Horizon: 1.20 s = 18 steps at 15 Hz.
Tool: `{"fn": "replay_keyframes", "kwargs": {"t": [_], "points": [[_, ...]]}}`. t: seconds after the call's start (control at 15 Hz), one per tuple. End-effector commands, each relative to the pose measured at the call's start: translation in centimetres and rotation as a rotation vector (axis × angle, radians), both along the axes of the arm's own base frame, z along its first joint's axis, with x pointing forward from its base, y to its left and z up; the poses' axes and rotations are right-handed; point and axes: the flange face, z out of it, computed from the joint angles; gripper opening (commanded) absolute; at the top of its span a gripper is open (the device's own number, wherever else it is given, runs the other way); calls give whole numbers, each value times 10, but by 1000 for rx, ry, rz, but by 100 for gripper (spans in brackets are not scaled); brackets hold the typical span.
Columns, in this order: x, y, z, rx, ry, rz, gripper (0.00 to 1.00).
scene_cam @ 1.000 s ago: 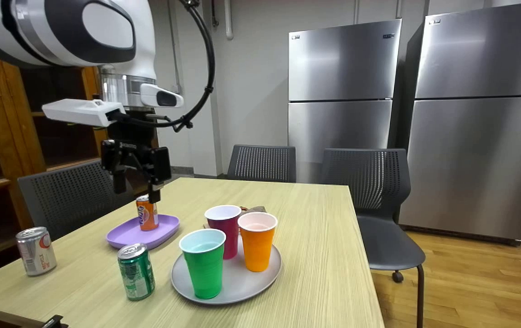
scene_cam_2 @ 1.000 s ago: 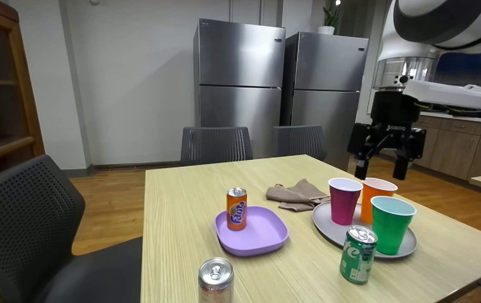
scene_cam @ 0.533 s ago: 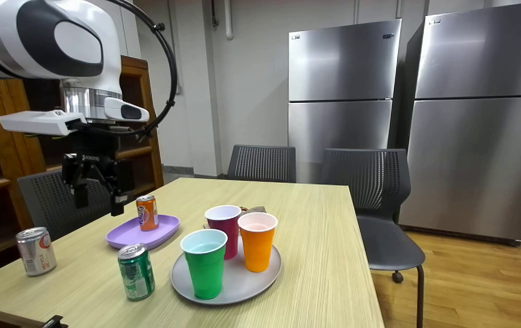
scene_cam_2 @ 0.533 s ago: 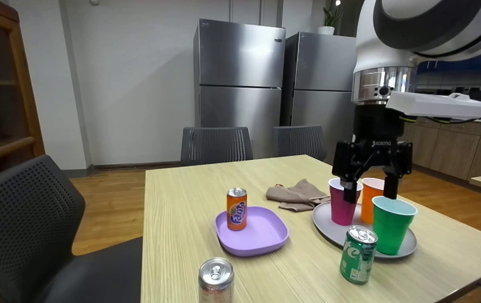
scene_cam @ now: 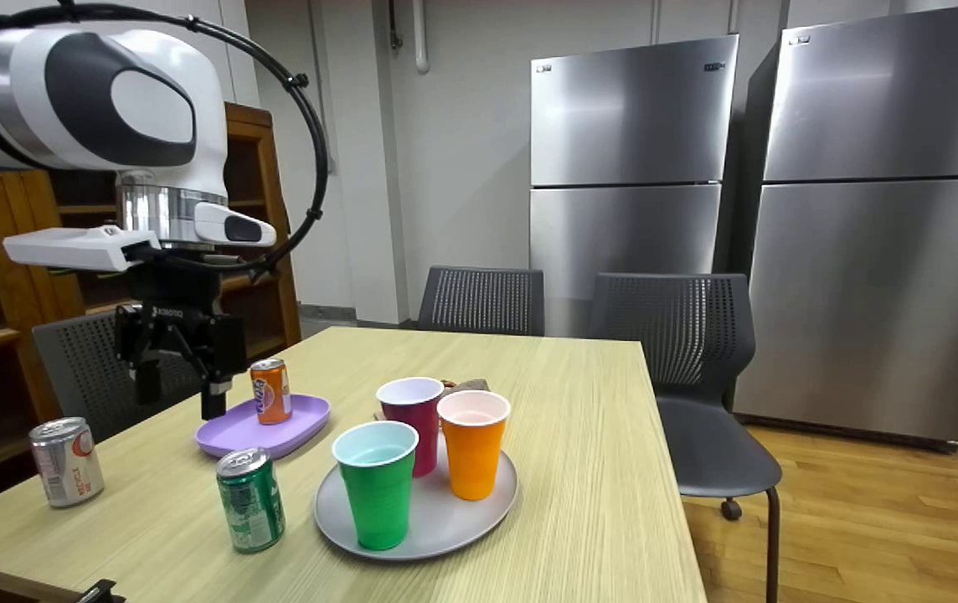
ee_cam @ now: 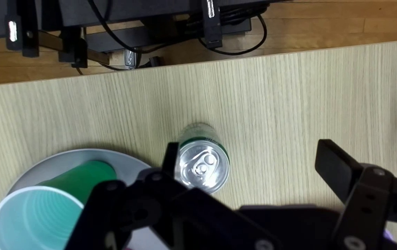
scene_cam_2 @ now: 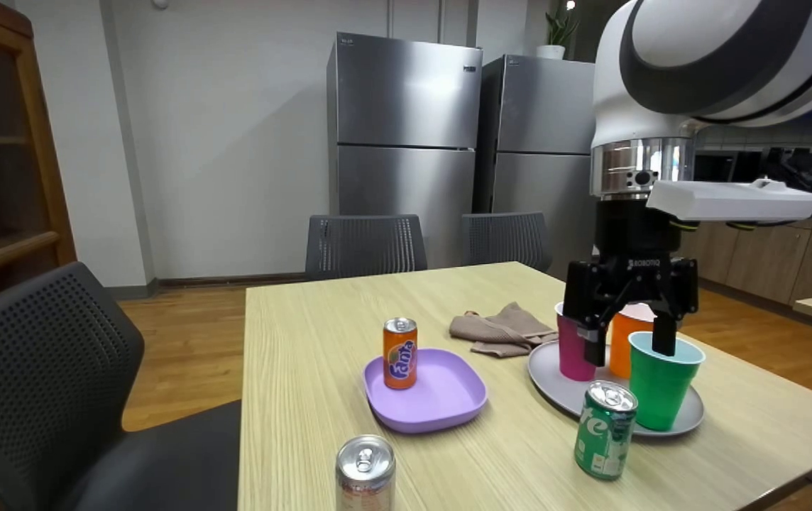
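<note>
Gripper [scene_cam_2: 629,349] is hovering above the table [scene_cam_2: 335,319], jaws standing wide apart. Green can [scene_cam_2: 606,431] is standing below, beside the gray plate [scene_cam: 458,523], near the table's edge.

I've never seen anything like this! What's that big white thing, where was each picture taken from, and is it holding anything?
That's a robot arm. The black part at its end is the gripper, like a hand with two fingers. Two pictures come from cameras outside the robot, looking across the table. The third comes from the arm itself, looking down past the fingers.

An orange can stands on a purple plate. A green cup, an orange cup and a pink cup stand on a grey plate, with a brown cloth beside it. A green can and a silver can stand right on the table.

The gripper holds nothing: its fingers are spread open above the table. The green can is close by, lower down.
</note>
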Motion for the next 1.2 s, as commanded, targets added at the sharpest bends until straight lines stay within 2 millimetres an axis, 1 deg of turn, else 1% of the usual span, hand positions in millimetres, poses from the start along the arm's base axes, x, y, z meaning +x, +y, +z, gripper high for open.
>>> {"fn": "replay_keyframes", "kwargs": {"t": [0.0, 0.27, 0.73, 1.0, 1.13], "points": [[4, -10, -12, -23, -1, -30, 100], [12, -20, -33, -16, -25, -45, 100], [17, -28, -79, -9, -58, -70, 100], [17, -39, -96, -14, -59, -89, 100], [16, -41, -101, -15, -55, -89, 100]]}}
